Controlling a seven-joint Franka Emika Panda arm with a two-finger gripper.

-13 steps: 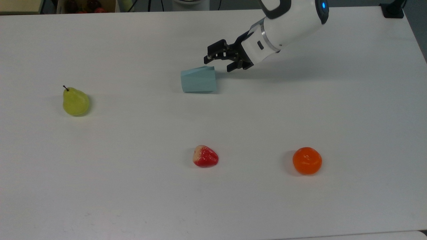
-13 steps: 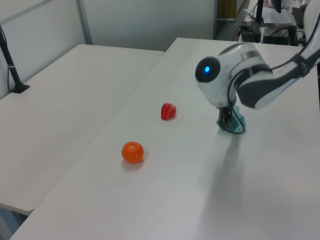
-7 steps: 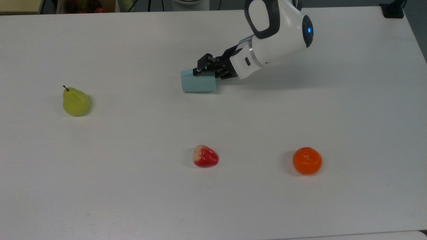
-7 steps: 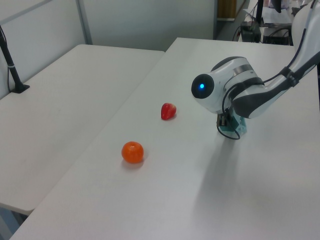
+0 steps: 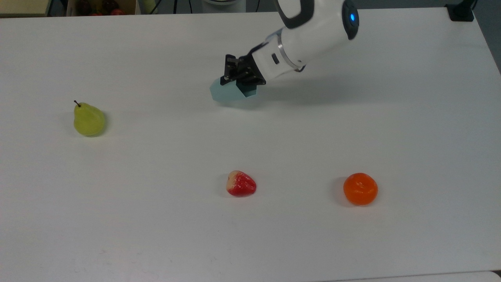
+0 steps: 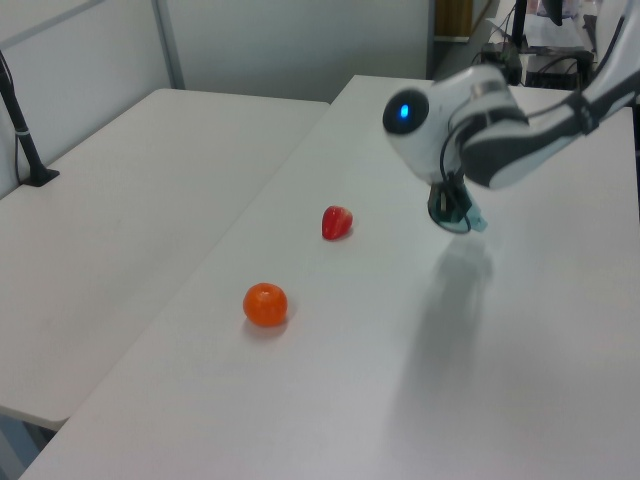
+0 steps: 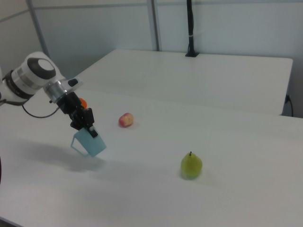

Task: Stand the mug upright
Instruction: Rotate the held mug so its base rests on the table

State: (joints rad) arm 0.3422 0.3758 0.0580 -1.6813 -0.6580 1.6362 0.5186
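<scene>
The pale blue-teal faceted mug [image 5: 226, 93] hangs tilted just above the white table [image 5: 156, 149], clear of its own shadow in the right view. My gripper [image 5: 238, 80] is shut on the mug's rim end, reaching in from the top view's upper right. The right view has the mug [image 7: 90, 142] slanting down and to the right below the black fingers [image 7: 84, 124], with its open end toward the arm. A sliver of the mug [image 6: 478, 222] peeks out behind the wrist in the left view.
A green pear [image 5: 89, 120] lies toward the top view's left. A red strawberry-like fruit [image 5: 241, 184] and an orange [image 5: 360, 189] sit nearer the front edge. Open tabletop separates them. A box of fruit [image 5: 100, 6] stands behind the table's far edge.
The gripper came down onto the lying mug, shut on its rim end, and has since lifted and tipped it off the table while shifting slightly to the top view's left.
</scene>
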